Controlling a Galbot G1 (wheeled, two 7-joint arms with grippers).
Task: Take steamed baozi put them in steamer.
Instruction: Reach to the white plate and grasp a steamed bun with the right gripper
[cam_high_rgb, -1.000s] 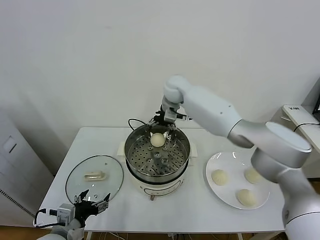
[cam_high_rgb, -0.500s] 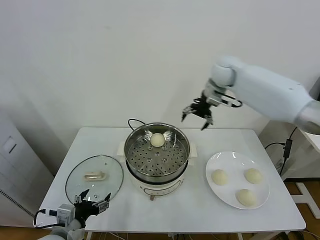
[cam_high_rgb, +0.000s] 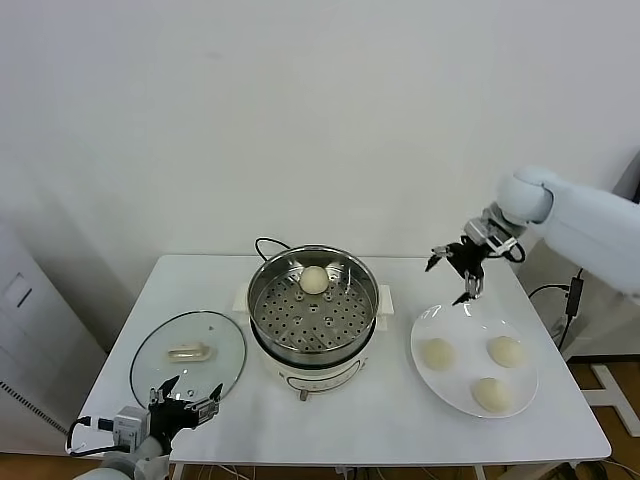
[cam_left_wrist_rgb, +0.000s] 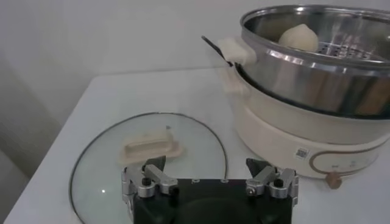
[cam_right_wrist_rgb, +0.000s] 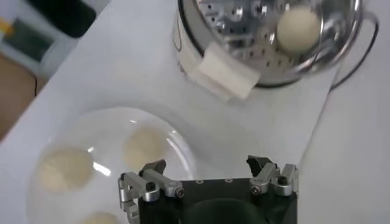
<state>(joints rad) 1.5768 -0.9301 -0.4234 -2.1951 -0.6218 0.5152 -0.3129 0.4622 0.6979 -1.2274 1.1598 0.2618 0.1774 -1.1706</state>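
The right gripper (cam_high_rgb: 459, 271), fingers spread and empty, has swung from the steamer (cam_high_rgb: 314, 312) at centre frame, where one baozi (cam_high_rgb: 314, 280) now lies, to above the plate (cam_high_rgb: 430, 326) at lower right, so three buns remain; the left gripper (cam_high_rgb: 183, 404) waits open at lower left

White table (cam_high_rgb: 400, 420) vs plain white wall (cam_high_rgb: 250, 120).
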